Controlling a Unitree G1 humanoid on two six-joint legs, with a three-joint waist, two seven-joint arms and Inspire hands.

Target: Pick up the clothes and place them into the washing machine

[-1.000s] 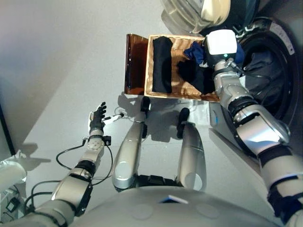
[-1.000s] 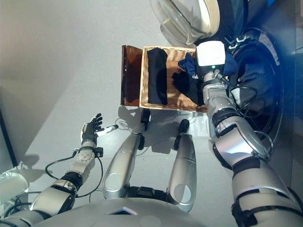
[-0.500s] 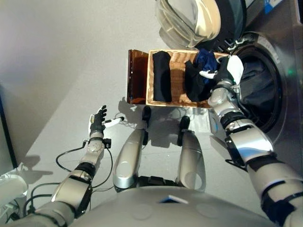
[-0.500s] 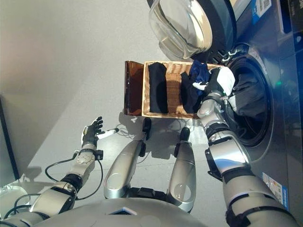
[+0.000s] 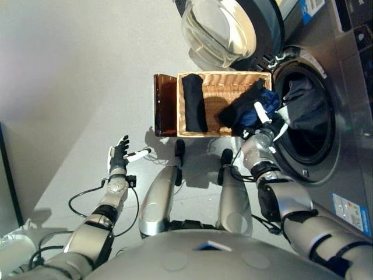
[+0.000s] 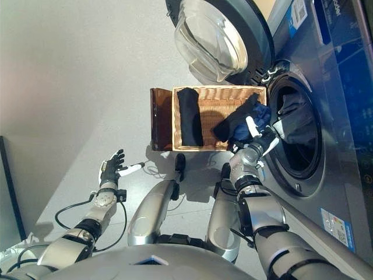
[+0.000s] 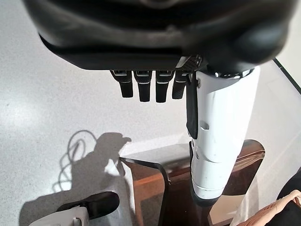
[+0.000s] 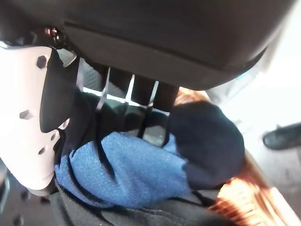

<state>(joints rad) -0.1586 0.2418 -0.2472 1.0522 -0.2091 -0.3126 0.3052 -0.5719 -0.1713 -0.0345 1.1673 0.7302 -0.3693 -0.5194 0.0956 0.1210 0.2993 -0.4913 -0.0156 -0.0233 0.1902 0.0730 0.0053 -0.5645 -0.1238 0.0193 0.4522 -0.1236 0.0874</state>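
A bundle of blue and black clothes [image 5: 243, 114] hangs over the right end of the wicker basket [image 5: 220, 93], and my right hand [image 5: 269, 121] is shut on it. In the right wrist view the fingers [image 8: 141, 101] curl into the blue cloth [image 8: 127, 172], with the black cloth [image 8: 207, 141] beside it. The hand is between the basket and the washing machine's round opening [image 5: 309, 125], where dark clothes [image 5: 302, 96] lie inside. A folded black garment [image 5: 194, 102] rests at the basket's left end. My left hand [image 5: 119, 157] is open over the floor, holding nothing.
The machine's glass door [image 5: 218, 32] stands swung open above the basket. A brown panel [image 5: 165, 105] stands against the basket's left side. The machine's front [image 5: 349, 175] fills the right edge. Grey floor lies to the left.
My right hand has come out of the basket towards the machine's opening with the blue and black clothes in it. The camera has shifted. The left hand stays where it was.
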